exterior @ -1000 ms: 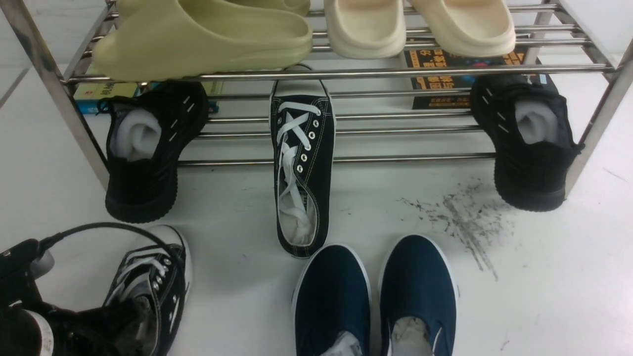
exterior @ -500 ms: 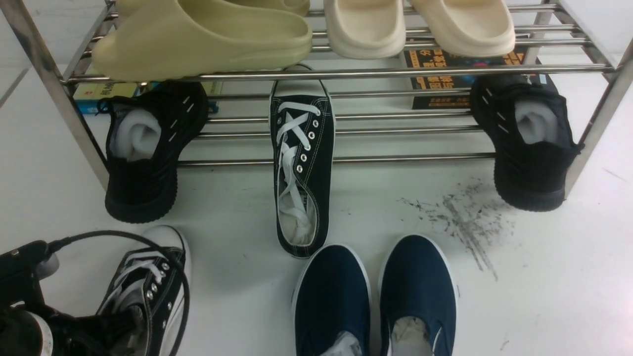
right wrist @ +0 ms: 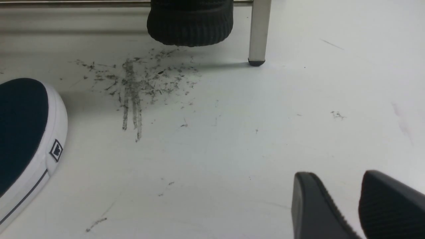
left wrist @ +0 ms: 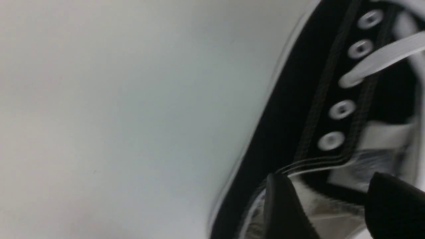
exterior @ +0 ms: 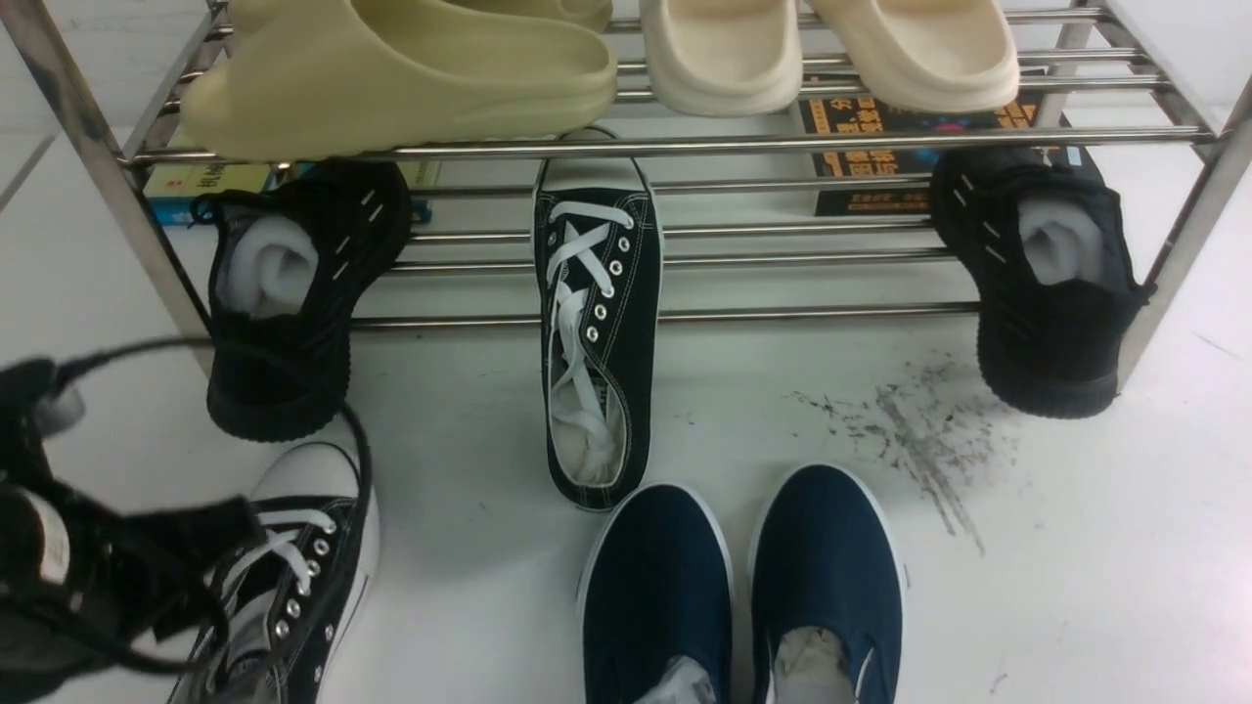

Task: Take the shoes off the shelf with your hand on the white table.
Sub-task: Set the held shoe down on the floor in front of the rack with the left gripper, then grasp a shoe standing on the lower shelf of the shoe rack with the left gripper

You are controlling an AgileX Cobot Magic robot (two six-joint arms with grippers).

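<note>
One black canvas sneaker (exterior: 293,577) is already set on the white tabletop (exterior: 469,606) under the left claw (left wrist: 327,176), whose jaws are spread wide and empty, the other sneaker (exterior: 597,332) is not yet taken off the shelf (exterior: 782,315), and the right claw (right wrist: 335,174) is seen a little open.

The shelf (exterior: 685,147) behind, the table (exterior: 1076,548) before us.
One canvas sneaker (exterior: 597,332) sits mid lower tier, the other canvas sneaker (exterior: 308,484) down left, slip-ons (exterior: 655,587) right of it.

Left arm (exterior: 98,577) is all black, w/ looping black cables (exterior: 127,350) & a white label (exterior: 46,544); right pincer (right wrist: 335,177) has dark ribbed fingers (right wrist: 388,202).
</note>
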